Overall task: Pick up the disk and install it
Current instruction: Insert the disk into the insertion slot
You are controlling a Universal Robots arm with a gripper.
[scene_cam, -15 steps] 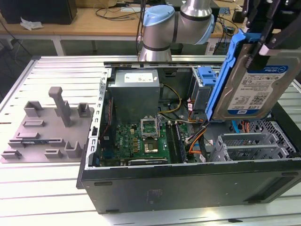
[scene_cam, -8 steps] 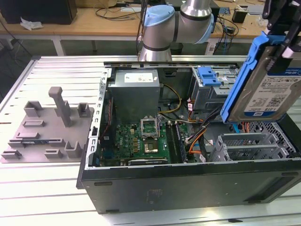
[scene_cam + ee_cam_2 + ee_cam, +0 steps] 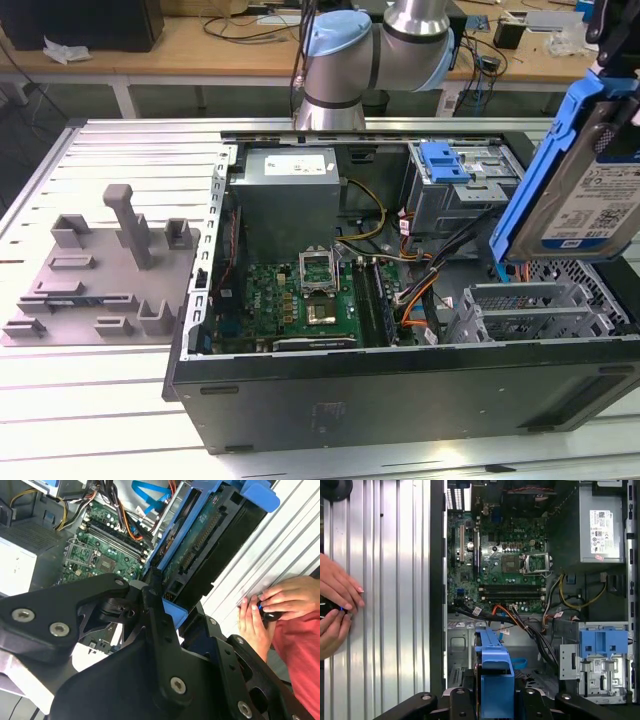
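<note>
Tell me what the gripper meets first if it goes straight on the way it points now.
Likely the cable bundle inside the open computer case. The gripper, shut on the disk, points into the case, and the disk's leading edge sits near those cables. Depth is unclear.

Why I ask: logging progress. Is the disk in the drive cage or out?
Out. The gripper holds the disk tilted in the air above the open case, apart from the drive cage.

The gripper point(image 3: 496, 697) clamped the disk point(image 3: 495, 672) edge-on over the open computer case point(image 3: 437, 580), motherboard point(image 3: 505, 565) mid-frame, blue bracket point(image 3: 602, 642) atop the drive cage point(image 3: 592, 680) nearby. At the frame's edge, a person's hands point(image 3: 337, 587) rested on the ribbed table point(image 3: 390, 580).
</note>
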